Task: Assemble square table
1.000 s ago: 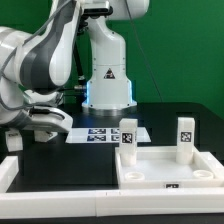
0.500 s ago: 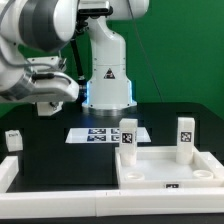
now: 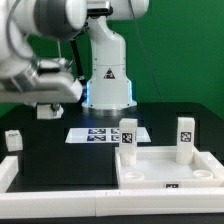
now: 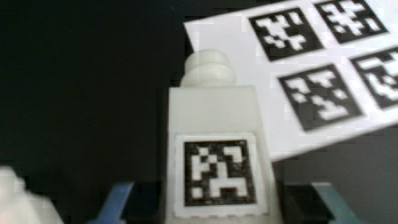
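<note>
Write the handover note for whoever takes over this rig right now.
Gripper: fingers closed on a tagged leg, the held leg, up off the table toward the exterior view's left.
Parts: the square panel lies at the exterior view's right. Two legs stand upright at its back corners. A loose leg sits on the table at the exterior view's far left. The marker board lies behind the panel.
Done: two legs on the panel; how tight they are cannot be told.
Left: fit the held leg, then probably the loose leg.
</note>
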{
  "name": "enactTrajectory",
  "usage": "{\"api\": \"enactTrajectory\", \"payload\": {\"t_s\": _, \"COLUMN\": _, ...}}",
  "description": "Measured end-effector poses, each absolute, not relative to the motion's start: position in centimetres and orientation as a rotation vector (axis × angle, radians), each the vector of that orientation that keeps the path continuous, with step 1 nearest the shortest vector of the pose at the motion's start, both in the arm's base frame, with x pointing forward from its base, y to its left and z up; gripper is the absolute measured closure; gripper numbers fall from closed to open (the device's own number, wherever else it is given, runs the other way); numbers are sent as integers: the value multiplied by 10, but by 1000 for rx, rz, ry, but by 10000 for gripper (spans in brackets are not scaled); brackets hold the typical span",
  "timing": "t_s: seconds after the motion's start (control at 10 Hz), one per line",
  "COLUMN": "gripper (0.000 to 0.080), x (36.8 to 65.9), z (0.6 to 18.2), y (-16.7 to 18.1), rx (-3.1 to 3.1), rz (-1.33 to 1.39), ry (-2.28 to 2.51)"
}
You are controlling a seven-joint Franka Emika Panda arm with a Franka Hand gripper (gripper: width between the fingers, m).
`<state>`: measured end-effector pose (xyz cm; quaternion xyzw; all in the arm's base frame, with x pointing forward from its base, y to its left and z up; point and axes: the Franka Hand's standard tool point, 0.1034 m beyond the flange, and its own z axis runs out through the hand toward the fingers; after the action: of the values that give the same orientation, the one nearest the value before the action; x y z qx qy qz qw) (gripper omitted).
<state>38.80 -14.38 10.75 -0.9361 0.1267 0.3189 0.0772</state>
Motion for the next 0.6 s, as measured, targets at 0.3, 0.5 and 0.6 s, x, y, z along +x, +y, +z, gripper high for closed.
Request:
{"api": "enactTrajectory", "payload": {"t_s": 0.3, "gripper": 509, "x": 454, "z": 170, "y": -101, "rx": -2924, "rz": 684, "ry": 308}}
{"api": "enactTrajectory", "payload": {"t_s": 0.5, "gripper": 509, "x": 463, "z": 171, "y": -101, "rx": -2978, "rz": 454, "ry": 322}}
{"api": "enactTrajectory", "payload": {"t_s": 0.6, "gripper": 509, "x": 463, "z": 170, "y": -100, "rx": -2997, "rz": 332, "ry": 323}}
